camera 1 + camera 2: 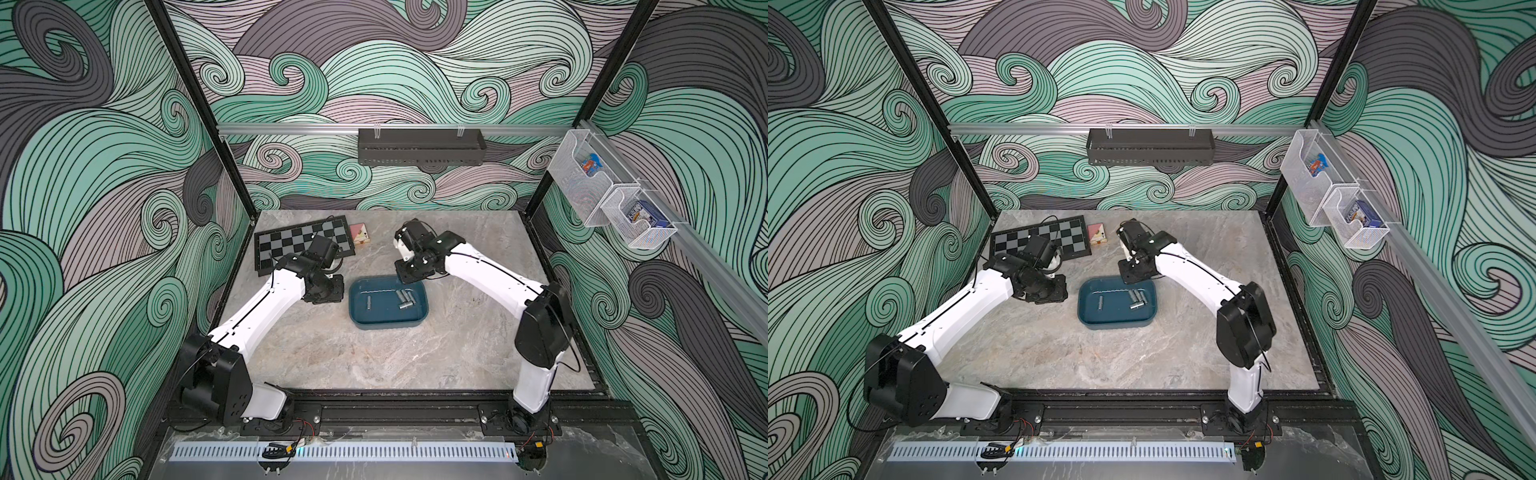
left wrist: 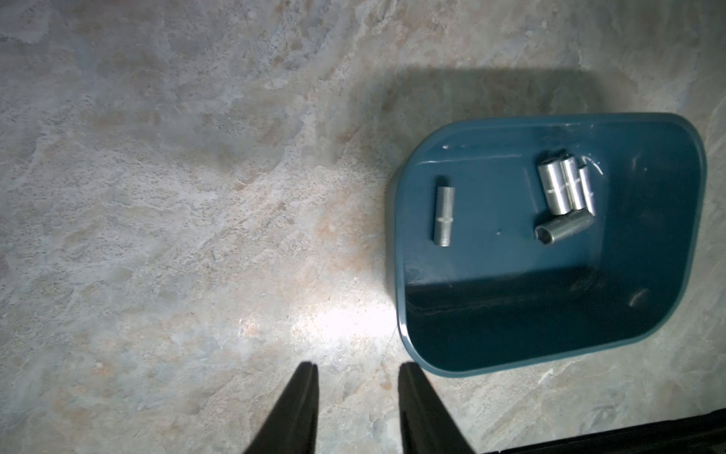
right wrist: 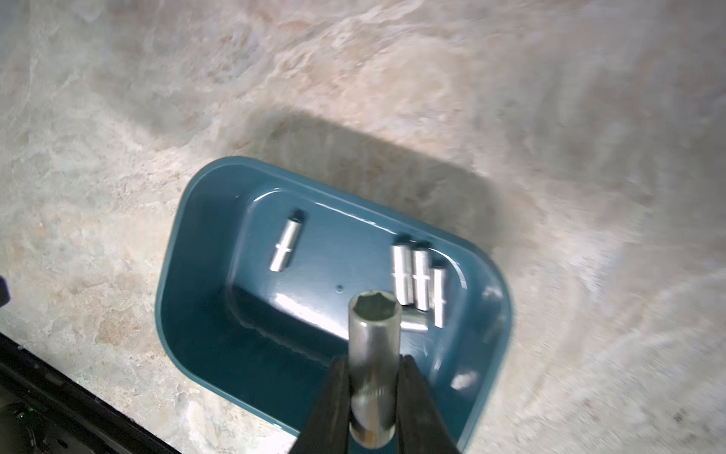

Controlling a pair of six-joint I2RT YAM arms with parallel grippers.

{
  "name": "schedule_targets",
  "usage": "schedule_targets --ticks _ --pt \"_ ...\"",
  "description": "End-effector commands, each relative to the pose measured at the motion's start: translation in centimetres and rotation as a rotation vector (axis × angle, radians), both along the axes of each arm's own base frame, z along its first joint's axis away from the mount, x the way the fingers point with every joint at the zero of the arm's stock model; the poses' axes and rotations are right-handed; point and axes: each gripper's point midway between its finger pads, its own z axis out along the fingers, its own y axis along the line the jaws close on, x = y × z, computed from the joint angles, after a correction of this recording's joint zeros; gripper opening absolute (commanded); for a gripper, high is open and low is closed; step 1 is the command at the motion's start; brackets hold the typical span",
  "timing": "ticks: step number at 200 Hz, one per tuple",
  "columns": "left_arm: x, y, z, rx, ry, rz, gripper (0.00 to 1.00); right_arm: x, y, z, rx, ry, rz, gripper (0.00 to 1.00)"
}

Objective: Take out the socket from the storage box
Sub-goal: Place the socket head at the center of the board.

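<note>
the right gripper (image 3: 375,359) is clenched on a chrome deep socket (image 3: 375,334), its two black fingers pressing the barrel from either side. the socket's open, many-pointed end stands clear of the fingertips. directly beneath this gripper lies the storage box (image 3: 196,314), a shallow dark teal tub, and the held socket hangs above the box floor, not touching it. in both top views the right wrist sits over the far rim of the storage box (image 1: 386,323).

under and just beyond the right gripper's tips, three smaller sockets (image 3: 418,279) lie side by side on the box floor, touching one another. a fourth socket (image 2: 563,230) lies across their ends, partly hidden behind the held one in the right wrist view. a lone socket (image 3: 286,245) rests well apart from that cluster, at the end of the box nearer the left arm.

the left gripper (image 2: 357,367) is released, its fingers apart with nothing between them, over the bare marble tabletop (image 2: 176,196). the box rim sits just beside it, toward the right arm. behind the left wrist, away from the box, a chessboard (image 1: 291,239) lies flat with a small pink box (image 1: 360,235) at its end.
</note>
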Motion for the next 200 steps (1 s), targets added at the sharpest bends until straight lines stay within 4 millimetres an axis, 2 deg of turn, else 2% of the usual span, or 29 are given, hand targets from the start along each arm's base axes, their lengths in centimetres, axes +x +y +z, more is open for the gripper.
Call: schedule_targets --ticks 1,25,39,67,108,154,200 --pt "-1.1 0.9 0.1 0.023 0.002 -0.005 0.38 0.6 -5.0 0.3 -0.013 0.020 -0.090 0.12" --pt "-1.6 1.0 -0.5 0.020 0.014 -0.008 0.38 1.0 -9.3 -1.3 -0.042 0.060 -0.164 0.12" --pt "-1.7 0.9 -0.8 0.018 0.020 -0.008 0.38 1.1 -11.1 -2.6 -0.063 0.092 -0.197 0.12" --pt "-1.8 0.8 -1.2 0.013 0.033 -0.009 0.38 1.3 -12.9 -5.6 -0.120 0.132 -0.219 0.12" --pt "-1.8 0.9 -1.2 0.018 0.026 -0.005 0.38 1.3 -12.2 -9.4 -0.131 0.199 -0.180 0.13" --pt "-1.8 1.1 -1.2 0.023 0.027 0.003 0.38 1.6 -11.5 -11.7 -0.157 0.227 -0.170 0.13" --pt "-1.9 1.1 -1.3 0.023 0.028 0.005 0.38 2.2 -11.4 -13.0 -0.168 0.212 -0.186 0.15"
